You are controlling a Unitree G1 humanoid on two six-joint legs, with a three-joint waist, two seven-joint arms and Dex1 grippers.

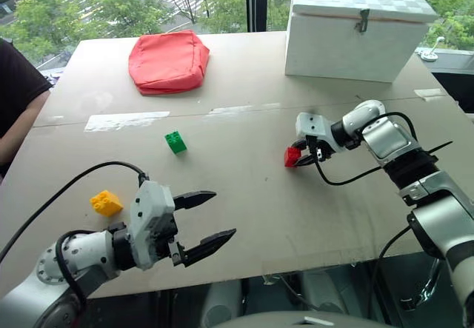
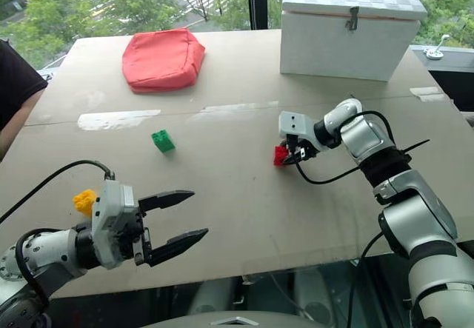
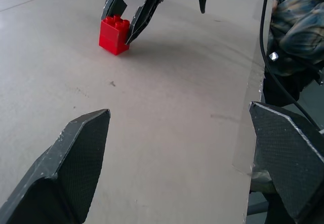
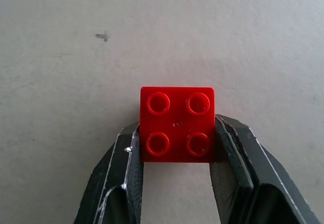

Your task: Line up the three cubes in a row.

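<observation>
Toward the right of the table (image 1: 244, 195), my right gripper (image 1: 298, 155) is shut on the red cube (image 1: 292, 156). In the right wrist view its fingers (image 4: 126, 158) press both sides of the studded red cube (image 4: 177, 124). The left wrist view shows the red cube (image 3: 114, 34) down at the table surface. The green cube (image 1: 175, 142) stands alone left of the middle of the table. At the near left lies the yellow cube (image 1: 106, 203). My left gripper (image 1: 209, 221) hovers open and holds nothing, just right of the yellow cube and over the front edge.
A large red cushion (image 1: 168, 61) lies at the back left and a big white box (image 1: 355, 28) stands at the back right. A person's arm (image 1: 15, 98) rests at the table's left edge. Tape strips (image 1: 126, 121) cross the table behind the green cube.
</observation>
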